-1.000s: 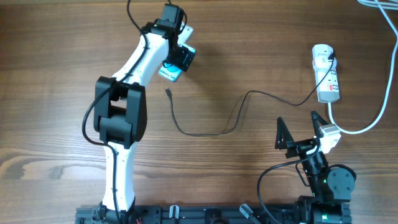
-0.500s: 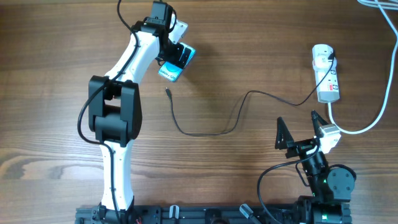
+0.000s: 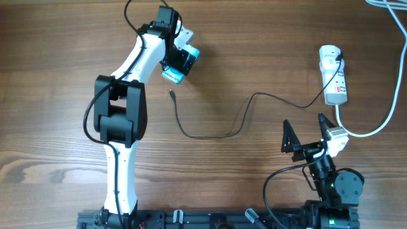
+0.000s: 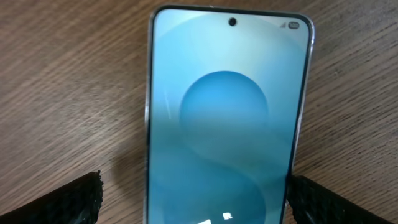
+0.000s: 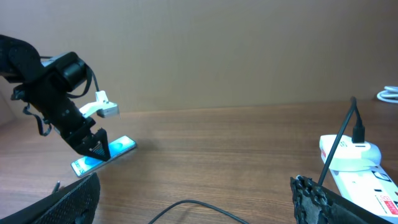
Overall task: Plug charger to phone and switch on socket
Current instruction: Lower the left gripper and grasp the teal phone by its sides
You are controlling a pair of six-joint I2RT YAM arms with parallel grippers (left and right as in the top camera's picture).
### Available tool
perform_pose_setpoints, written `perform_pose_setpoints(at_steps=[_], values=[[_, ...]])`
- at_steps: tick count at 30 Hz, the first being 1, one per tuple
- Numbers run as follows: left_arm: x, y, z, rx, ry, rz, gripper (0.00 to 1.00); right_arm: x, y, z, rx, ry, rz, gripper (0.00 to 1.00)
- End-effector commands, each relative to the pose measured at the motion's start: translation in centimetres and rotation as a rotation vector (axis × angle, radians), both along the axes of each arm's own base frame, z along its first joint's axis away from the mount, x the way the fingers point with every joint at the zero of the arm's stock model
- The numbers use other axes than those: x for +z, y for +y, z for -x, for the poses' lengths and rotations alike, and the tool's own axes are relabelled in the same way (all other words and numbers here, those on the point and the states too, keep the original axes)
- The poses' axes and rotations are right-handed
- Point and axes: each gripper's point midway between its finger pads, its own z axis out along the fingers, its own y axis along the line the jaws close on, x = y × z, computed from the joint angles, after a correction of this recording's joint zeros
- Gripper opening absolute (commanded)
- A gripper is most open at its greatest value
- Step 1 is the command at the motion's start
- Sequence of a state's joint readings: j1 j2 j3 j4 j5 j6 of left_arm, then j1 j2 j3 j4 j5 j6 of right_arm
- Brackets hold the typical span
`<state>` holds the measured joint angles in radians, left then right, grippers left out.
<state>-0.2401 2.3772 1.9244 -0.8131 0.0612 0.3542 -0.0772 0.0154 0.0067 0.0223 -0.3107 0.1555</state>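
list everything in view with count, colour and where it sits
table: one, brown wood, under everything
phone: one, cyan screen, just left of centre
charger: one, thin black, free end near phone, other end plugged into socket
socket: one, white with red switch, far right
thick cord: one, white, from socket toward right edge
left gripper: one, black, open, astride phone
right gripper: one, black, open, near edge below socket

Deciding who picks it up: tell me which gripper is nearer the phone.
Left. The left gripper is right over the phone, its open jaws on either side of it. The right gripper sits far off on the other side, near the socket.
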Motion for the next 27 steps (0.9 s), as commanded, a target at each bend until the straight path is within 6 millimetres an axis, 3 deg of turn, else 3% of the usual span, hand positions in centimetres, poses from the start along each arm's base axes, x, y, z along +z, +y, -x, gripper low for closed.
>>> perform_pose_setpoints(at_steps=[1,27], values=[[-1.5,-0.6,0.2,-0.028,0.022,-0.021,1.0,0.2,0.1,0.1,0.002,-0.011,-0.001,1.0],[-3.5,0.8,2.5,-0.023,0.119,-0.137,0.96,0.2,0.1,0.1,0.002,-0.011,-0.001,1.0]])
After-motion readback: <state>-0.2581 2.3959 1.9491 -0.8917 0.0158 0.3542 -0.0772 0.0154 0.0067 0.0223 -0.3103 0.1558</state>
